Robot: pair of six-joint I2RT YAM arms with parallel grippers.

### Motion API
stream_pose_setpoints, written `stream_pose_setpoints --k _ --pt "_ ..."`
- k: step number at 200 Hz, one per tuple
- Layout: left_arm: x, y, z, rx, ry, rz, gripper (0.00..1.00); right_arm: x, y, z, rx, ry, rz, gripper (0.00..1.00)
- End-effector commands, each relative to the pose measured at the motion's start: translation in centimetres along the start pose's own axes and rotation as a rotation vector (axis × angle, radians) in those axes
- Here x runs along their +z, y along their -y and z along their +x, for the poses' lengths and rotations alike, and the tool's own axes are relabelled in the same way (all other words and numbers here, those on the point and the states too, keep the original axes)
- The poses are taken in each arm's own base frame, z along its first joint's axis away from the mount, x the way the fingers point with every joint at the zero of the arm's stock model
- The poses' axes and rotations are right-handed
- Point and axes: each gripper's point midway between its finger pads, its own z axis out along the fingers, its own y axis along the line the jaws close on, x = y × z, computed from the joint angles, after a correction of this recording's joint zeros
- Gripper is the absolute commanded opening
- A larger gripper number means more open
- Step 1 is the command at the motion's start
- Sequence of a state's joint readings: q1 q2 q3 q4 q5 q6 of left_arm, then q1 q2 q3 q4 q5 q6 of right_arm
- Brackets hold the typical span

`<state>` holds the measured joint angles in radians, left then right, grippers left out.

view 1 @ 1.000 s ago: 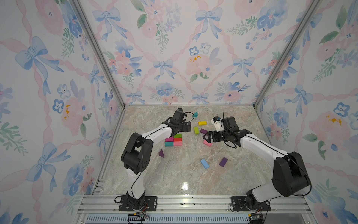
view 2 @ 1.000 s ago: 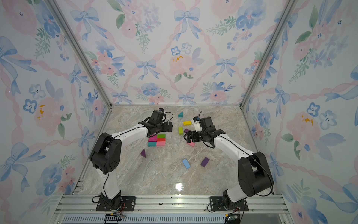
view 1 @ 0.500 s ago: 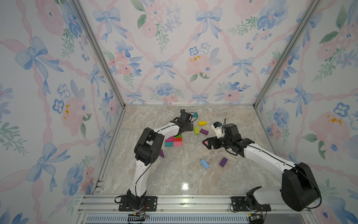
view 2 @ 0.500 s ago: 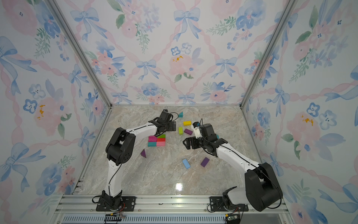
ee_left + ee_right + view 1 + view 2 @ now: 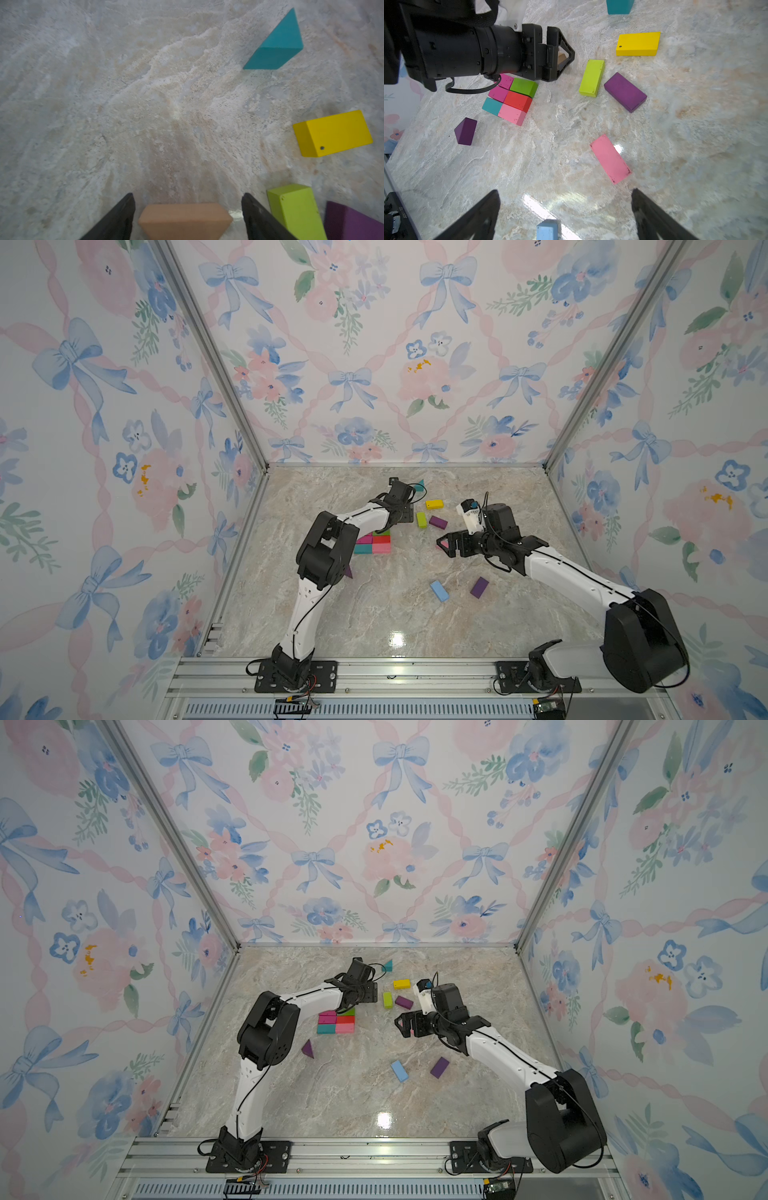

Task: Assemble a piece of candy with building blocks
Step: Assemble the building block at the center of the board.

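A tan prism lies on the marble table between the fingers of my left gripper, which is open with a gap on each side. Close by are a lime brick, a yellow brick, a purple brick and a teal prism. Magenta, green, red, teal and pink bricks form a tight cluster. My right gripper hangs open and empty above the table. A flat pink brick lies just beyond its fingertips.
A light blue brick and another purple brick lie nearer the front. A purple prism stands in front of the cluster. Papered walls close in three sides. The left arm reaches over the cluster.
My left gripper has moved right and down around the tan prism, and its jaws have narrowed. The right arm has drawn back a little toward the front, still open.
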<state>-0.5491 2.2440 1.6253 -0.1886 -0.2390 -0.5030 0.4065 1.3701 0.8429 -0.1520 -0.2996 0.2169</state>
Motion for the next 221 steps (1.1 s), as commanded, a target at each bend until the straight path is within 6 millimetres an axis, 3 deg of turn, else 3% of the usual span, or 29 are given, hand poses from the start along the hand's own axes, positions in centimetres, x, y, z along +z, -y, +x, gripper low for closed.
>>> stream_pose_setpoints --k 1,57,95,121,170,221 --pt "0.7 0.1 0.4 0.006 -0.014 -0.015 0.78 -0.6 0.0 -0.4 -0.016 0.025 -0.006 0.99" --pt "0.8 -0.1 0.5 0.012 -0.017 -0.022 0.6 -0.7 0.4 -0.6 -0.016 0.03 0.001 0.99" --pt "0.6 -0.5 0.2 0.014 -0.014 -0.031 0.57 -0.7 0.7 -0.5 -0.012 0.028 0.007 0.99" --pt "-0.1 -2.1 -0.5 0.0 -0.003 -0.055 0.56 -0.9 0.6 -0.5 -0.015 0.028 0.006 0.99" --pt "-1.7 -6.9 -0.9 -0.047 0.001 -0.127 0.56 -0.9 0.2 -1.1 -0.009 0.046 -0.004 0.99" --pt "-2.7 -8.0 0.2 -0.083 -0.014 -0.139 0.57 -1.1 -0.7 -1.5 -0.027 0.048 -0.012 0.99"
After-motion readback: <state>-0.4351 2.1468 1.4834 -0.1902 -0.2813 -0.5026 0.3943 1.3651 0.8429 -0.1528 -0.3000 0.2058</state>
